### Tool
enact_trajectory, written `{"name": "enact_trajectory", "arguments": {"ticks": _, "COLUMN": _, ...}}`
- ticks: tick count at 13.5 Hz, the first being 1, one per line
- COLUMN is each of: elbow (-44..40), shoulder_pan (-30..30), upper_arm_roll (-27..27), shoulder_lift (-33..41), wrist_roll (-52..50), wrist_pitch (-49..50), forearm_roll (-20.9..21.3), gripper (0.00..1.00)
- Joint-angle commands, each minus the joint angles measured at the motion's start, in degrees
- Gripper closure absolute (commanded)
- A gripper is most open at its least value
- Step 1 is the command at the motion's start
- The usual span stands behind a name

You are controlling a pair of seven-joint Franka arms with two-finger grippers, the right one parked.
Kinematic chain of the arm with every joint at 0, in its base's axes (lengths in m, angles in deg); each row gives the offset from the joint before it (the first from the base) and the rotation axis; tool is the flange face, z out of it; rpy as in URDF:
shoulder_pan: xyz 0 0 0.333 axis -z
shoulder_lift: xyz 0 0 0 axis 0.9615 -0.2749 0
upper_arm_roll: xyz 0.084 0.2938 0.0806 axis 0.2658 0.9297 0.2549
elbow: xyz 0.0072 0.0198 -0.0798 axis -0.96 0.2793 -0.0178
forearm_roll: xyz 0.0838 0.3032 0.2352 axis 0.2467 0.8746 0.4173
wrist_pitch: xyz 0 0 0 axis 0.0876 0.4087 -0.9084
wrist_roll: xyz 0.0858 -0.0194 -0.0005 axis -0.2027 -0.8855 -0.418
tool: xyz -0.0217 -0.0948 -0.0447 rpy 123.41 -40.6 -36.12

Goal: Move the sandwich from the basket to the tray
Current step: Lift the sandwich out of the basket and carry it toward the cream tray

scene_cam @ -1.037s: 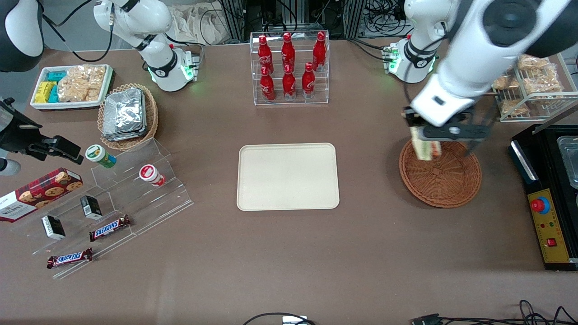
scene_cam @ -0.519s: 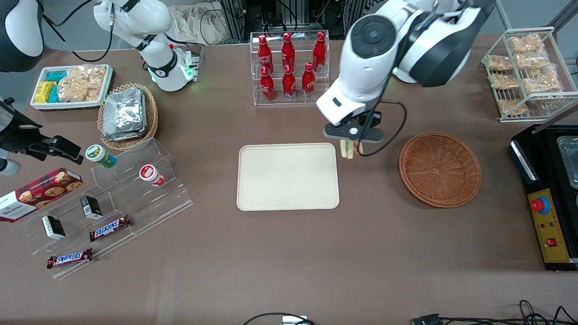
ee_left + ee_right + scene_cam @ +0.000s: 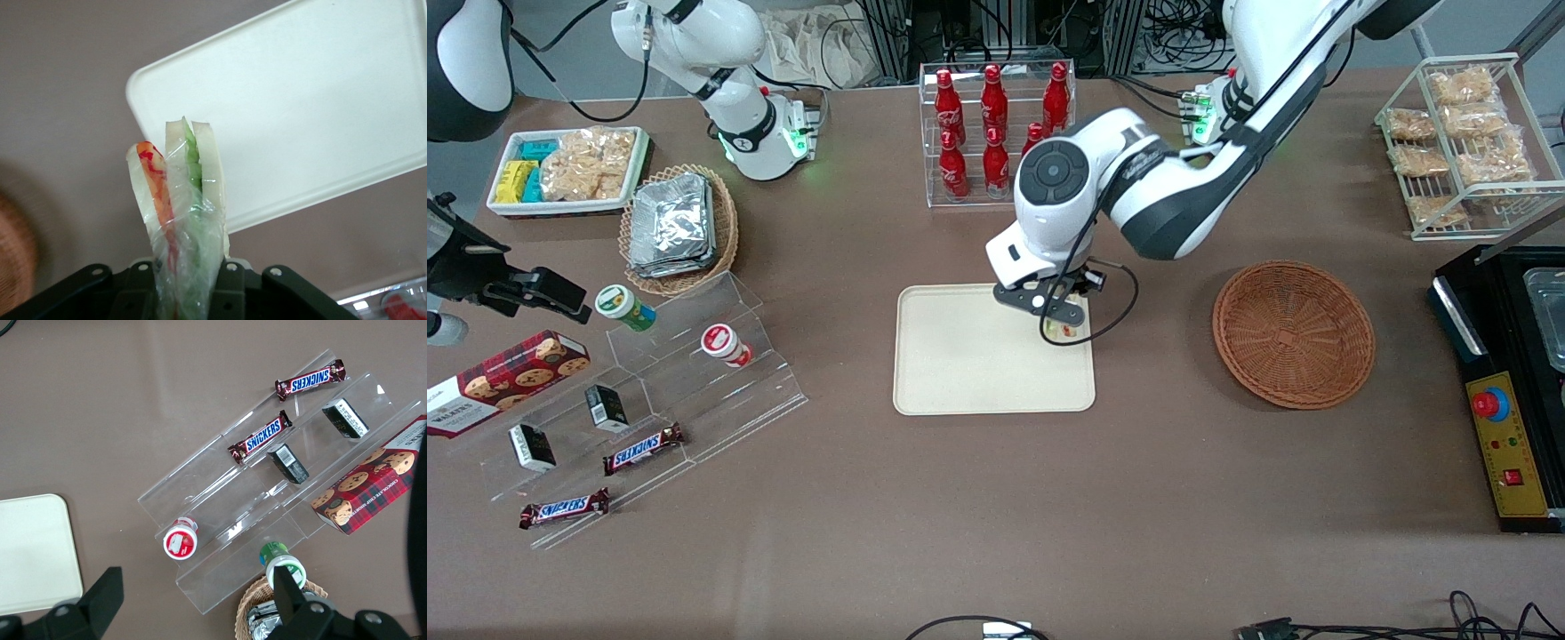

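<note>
- The left arm's gripper (image 3: 1060, 322) hangs over the tray (image 3: 960, 373), above the corner nearest the basket (image 3: 1294, 333).
- Its jaws are clenched on the sandwich (image 3: 183, 200), which sticks out from between them in its clear wrap, pale bread slices with green filling in one half and red-orange in the other.
- From the front, only a small bit of the sandwich (image 3: 1067, 331) peeks out under the gripper, over the tray's edge region; I can't tell whether it touches the tray.
- The wrist camera shows the tray (image 3: 320, 100) plain and bare under the sandwich.
- The reddish-brown basket sits on the brown counter (image 3: 996, 516) beside the tray, toward the working arm's end, with nothing in it.
- A clear rack of red bottles (image 3: 996, 133) stands farther from the front camera than the tray.
</note>
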Motion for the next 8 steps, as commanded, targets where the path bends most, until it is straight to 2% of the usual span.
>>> {"name": "enact_trajectory", "arguments": {"ticks": 1, "elbow": 4.5, "shoulder_pan": -0.6, "upper_arm_roll": 0.6, "shoulder_lift": -1.1, "wrist_roll": -3.3, "wrist_pitch": -6.1, "forearm_roll": 2.9, "gripper": 1.0}}
{"name": "enact_trajectory", "arguments": {"ticks": 5, "elbow": 4.9, "shoulder_pan": -0.8, "upper_arm_roll": 0.9, "shoulder_lift": -7.9, "wrist_roll": -11.4, "wrist_pitch": -9.1, "forearm_roll": 10.9, "gripper": 1.0}}
{"name": "enact_trajectory", "arguments": {"ticks": 8, "elbow": 6.4, "shoulder_pan": -0.8, "upper_arm_roll": 2.3, "shoulder_lift": -9.3, "wrist_roll": -13.8, "wrist_pitch": -13.8, "forearm_roll": 11.1, "gripper": 1.0}}
